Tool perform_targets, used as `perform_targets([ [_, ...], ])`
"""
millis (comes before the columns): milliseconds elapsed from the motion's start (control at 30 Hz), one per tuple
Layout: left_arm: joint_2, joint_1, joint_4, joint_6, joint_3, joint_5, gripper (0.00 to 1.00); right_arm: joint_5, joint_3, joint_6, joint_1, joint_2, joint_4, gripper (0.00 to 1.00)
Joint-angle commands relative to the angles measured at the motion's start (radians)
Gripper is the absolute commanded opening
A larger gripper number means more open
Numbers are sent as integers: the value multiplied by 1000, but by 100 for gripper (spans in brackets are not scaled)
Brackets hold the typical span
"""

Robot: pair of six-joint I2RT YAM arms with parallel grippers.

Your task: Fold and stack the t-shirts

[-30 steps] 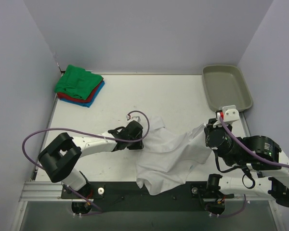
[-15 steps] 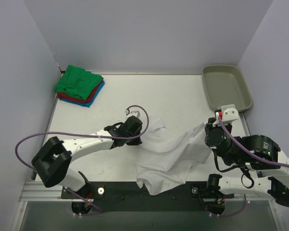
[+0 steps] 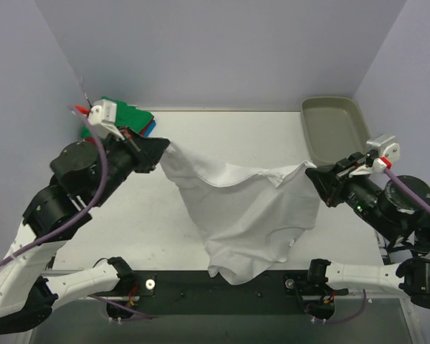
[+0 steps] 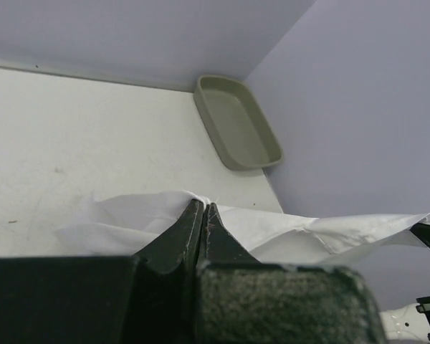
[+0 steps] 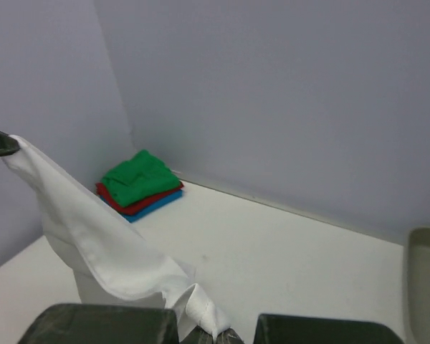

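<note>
The white t-shirt (image 3: 247, 208) hangs in the air, stretched between both grippers, its lower part draping toward the table's near edge. My left gripper (image 3: 160, 148) is shut on its left top corner; the closed fingers pinch the cloth in the left wrist view (image 4: 203, 208). My right gripper (image 3: 312, 173) is shut on its right top corner; the cloth (image 5: 122, 251) runs away from the jaws in the right wrist view. The folded green, red and blue shirts (image 5: 140, 184) lie stacked at the back left corner, partly hidden by the left arm in the top view (image 3: 132, 115).
A grey-beige tray (image 3: 337, 129) stands at the back right, also in the left wrist view (image 4: 236, 122). Walls close the table on the left, back and right. A black rail (image 3: 186, 287) runs along the near edge.
Both arms have risen from the table and pulled apart, lifting the white shirt from a crumpled heap into a hanging sheet. The left gripper moved far up and left toward the stack.
</note>
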Motion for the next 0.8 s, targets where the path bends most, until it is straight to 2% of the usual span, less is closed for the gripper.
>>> perform_targets([
  [0, -73, 5, -123, 37, 70, -63, 0, -248, 83, -157, 2, -49, 95, 0],
  [167, -198, 4, -77, 63, 95, 9, 0, -480, 164, -181, -4, -86, 115, 0],
  [400, -266, 5, 44, 123, 196, 126, 0, -733, 405, -210, -57, -32, 114, 0],
  [600, -300, 2, 91, 132, 273, 172, 0, -846, 628, -185, -95, 35, 121, 0],
  [767, -350, 4, 151, 66, 205, 230, 0, -840, 689, -125, -97, 57, 147, 0],
])
